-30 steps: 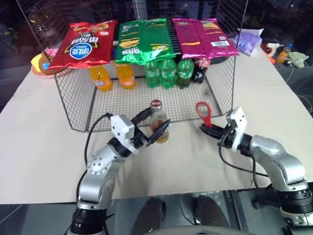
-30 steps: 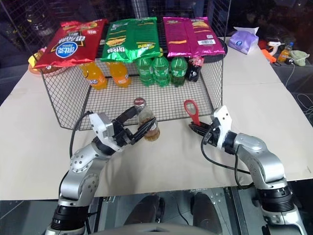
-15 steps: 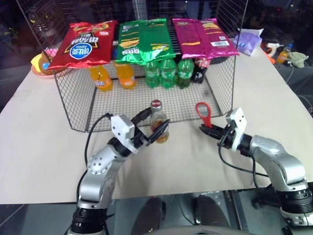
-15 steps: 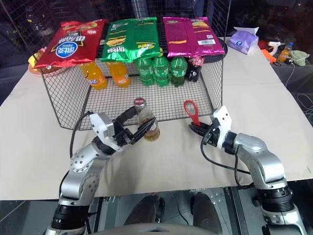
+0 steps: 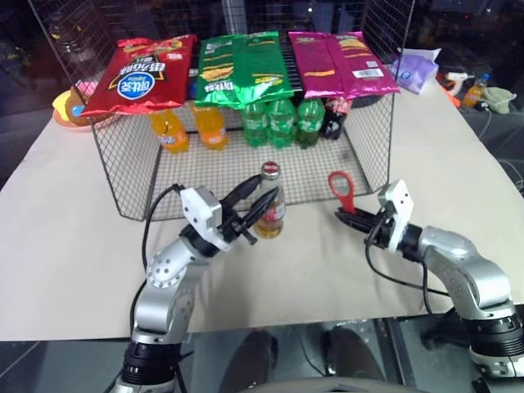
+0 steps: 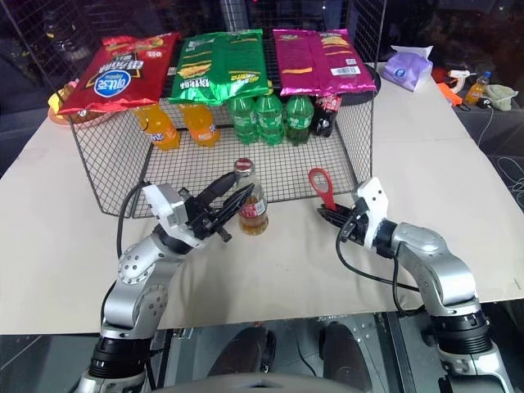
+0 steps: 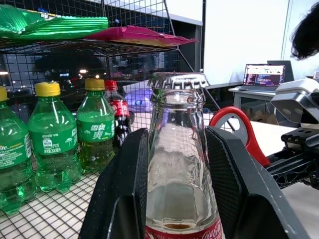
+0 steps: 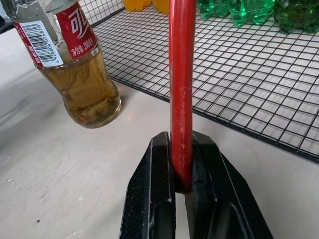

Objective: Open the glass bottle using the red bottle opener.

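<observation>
the glass bottle (image 5: 270, 212) — red label, barcode, partly readable "coca-cola" script — is stood on the table (image 5: 65, 246) at the wire rack's (image 5: 123, 176) front edge, its neck clamped by the left gripper (image 5: 259, 206). the red bottle opener (image 5: 341, 190) is pinched upright in the right gripper (image 5: 345, 219), open tabletop between them.

light: dim, dark surroundings | glare: snack bags (image 5: 246, 65) | focus: mostly sharp
</observation>
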`<state>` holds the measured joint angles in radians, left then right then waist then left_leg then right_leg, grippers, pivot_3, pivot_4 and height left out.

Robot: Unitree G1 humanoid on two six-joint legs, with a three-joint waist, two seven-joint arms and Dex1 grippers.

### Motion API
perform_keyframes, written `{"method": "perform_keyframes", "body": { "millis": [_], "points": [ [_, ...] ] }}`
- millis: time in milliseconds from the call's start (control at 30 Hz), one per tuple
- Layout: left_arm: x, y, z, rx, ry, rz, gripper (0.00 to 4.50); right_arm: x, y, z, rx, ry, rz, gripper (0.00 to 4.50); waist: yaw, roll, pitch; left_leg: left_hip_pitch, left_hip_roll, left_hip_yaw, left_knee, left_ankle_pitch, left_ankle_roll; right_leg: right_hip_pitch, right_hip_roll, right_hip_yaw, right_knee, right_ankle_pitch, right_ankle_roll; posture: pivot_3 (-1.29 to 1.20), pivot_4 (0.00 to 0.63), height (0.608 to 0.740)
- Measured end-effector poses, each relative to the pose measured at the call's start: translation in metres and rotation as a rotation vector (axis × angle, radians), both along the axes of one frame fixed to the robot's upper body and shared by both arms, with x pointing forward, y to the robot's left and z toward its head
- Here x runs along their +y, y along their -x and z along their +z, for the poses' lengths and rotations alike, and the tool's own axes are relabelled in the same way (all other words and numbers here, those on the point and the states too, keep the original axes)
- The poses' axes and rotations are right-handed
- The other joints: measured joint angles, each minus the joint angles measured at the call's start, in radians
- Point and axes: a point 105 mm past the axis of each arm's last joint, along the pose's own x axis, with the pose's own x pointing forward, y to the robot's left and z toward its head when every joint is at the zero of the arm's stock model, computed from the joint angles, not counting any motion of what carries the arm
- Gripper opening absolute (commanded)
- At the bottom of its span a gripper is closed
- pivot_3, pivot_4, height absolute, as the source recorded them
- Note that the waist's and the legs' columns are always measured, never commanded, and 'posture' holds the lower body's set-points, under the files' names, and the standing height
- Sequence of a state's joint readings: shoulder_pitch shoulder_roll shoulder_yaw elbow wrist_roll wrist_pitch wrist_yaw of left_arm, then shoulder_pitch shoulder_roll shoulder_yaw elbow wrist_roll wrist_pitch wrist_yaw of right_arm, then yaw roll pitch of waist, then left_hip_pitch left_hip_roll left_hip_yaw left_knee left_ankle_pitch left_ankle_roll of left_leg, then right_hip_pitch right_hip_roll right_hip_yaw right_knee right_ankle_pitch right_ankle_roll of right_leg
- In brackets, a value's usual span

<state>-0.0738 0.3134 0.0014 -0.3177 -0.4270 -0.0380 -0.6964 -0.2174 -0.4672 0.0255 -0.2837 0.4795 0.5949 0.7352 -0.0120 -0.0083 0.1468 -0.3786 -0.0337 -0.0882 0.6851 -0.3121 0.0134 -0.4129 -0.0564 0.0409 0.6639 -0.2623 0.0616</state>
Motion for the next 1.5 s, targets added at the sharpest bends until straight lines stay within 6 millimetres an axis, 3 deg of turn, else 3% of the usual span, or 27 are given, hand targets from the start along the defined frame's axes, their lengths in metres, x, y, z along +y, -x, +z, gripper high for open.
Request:
{"method": "perform_keyframes", "body": {
  "millis": [333, 500, 633, 833, 1133, 1500],
  "points": [
    [0.002, 0.003, -0.001, -0.004, -0.007, 0.004, 1.18, 0.022, -0.011, 0.025, -0.165, 0.067, 0.044, 0.0, -0.001, 0.0, 0.0, 0.0, 0.0, 0.0, 0.0, 0.0, 0.0, 0.0, 0.0, 0.0, 0.0, 0.0, 0.0, 0.0, 0.15, 0.74],
    [0.002, 0.004, -0.001, -0.004, -0.008, 0.008, 1.18, 0.039, -0.025, 0.038, -0.396, 0.207, 0.048, 0.0, -0.002, 0.0, 0.0, 0.001, 0.0, 0.0, 0.0, 0.0, 0.0, 0.0, 0.0, 0.0, 0.0, 0.0, 0.0, 0.0, 0.15, 0.74],
    [0.002, 0.005, -0.001, -0.005, -0.007, 0.007, 1.18, 0.055, -0.033, 0.05, -0.564, 0.21, 0.02, 0.0, -0.001, 0.0, 0.0, 0.001, 0.0, 0.0, 0.0, 0.0, 0.0, 0.0, 0.0, 0.0, 0.0, 0.0, 0.0, 0.0, 0.15, 0.74],
    [0.001, 0.005, -0.001, -0.006, -0.007, 0.006, 1.18, 0.079, -0.03, 0.051, -0.807, 0.204, 0.025, 0.0, -0.001, 0.0, 0.0, 0.001, 0.0, 0.0, 0.0, 0.0, 0.0, 0.0, 0.0, 0.0, 0.0, 0.0, 0.0, 0.0, 0.15, 0.74],
    [0.001, 0.004, -0.001, -0.007, -0.008, 0.004, 1.18, 0.08, -0.024, 0.05, -1.02, 0.246, 0.043, 0.0, -0.003, 0.001, 0.0, 0.001, 0.0, 0.0, 0.0, 0.0, 0.0, 0.0, 0.0, 0.0, 0.0, 0.0, 0.0, 0.0, 0.15, 0.74],
    [0.001, 0.002, -0.002, -0.004, -0.006, 0.006, 1.18, 0.08, -0.036, 0.041, -1.093, 0.32, 0.005, 0.0, -0.003, 0.001, -0.001, 0.003, 0.0, 0.001, 0.0, 0.0, 0.0, 0.001, 0.001, 0.001, 0.0, 0.0, 0.0, 0.0, 0.15, 0.74]
  ]
}}
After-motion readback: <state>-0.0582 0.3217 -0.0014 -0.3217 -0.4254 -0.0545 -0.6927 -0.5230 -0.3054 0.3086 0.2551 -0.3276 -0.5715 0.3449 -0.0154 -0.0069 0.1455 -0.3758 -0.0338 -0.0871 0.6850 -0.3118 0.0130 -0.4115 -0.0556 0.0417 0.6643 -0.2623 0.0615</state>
